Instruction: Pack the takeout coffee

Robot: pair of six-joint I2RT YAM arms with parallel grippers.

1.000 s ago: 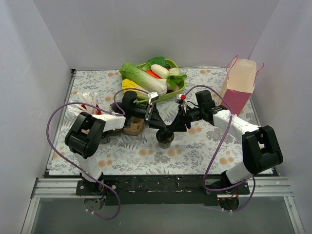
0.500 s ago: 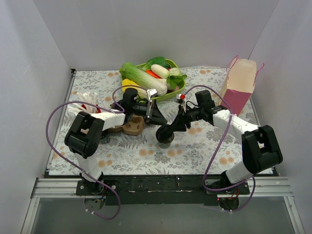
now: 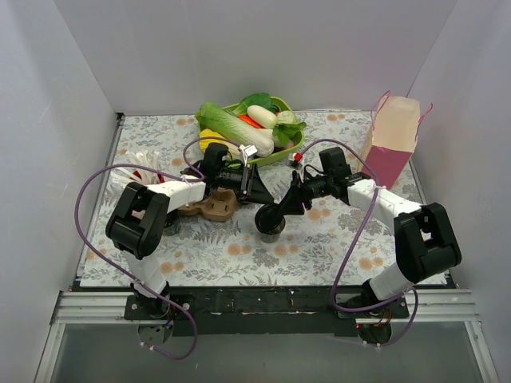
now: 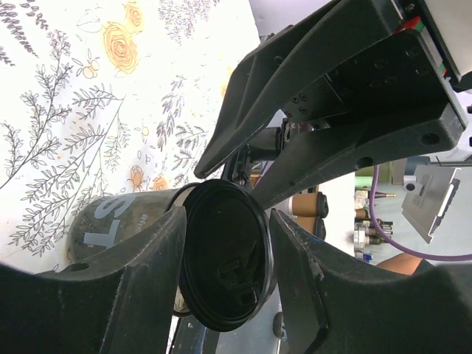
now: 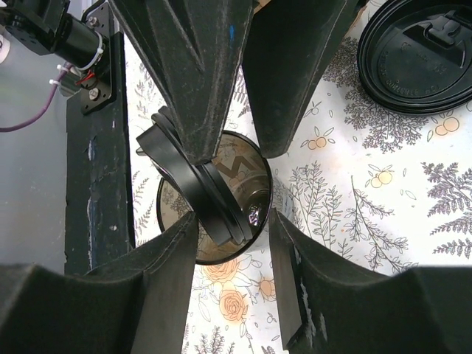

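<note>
The takeout coffee cup (image 3: 270, 231) stands open mid-table, also in the left wrist view (image 4: 110, 221) and the right wrist view (image 5: 251, 177). Its black lid (image 3: 266, 216) is off the rim, tilted, with one edge dipping into the mouth (image 5: 192, 184). My right gripper (image 3: 277, 211) is open around the lid's upper rim; its fingertips straddle that end (image 5: 232, 217). My left gripper (image 3: 257, 194) is open just left of the cup, and the lid (image 4: 225, 254) shows face-on between its fingertips, apart from them.
The brown two-hole carrier (image 3: 217, 209) lies left of the cup, under my left arm. A second black lid (image 5: 417, 55) sits nearby. Red cup of straws (image 3: 140, 171) far left, green bowl of vegetables (image 3: 255, 132) behind, pink bag (image 3: 391, 144) back right.
My left gripper has shifted a little, still right by the cup. The lid stays tilted over the cup with my right gripper.
</note>
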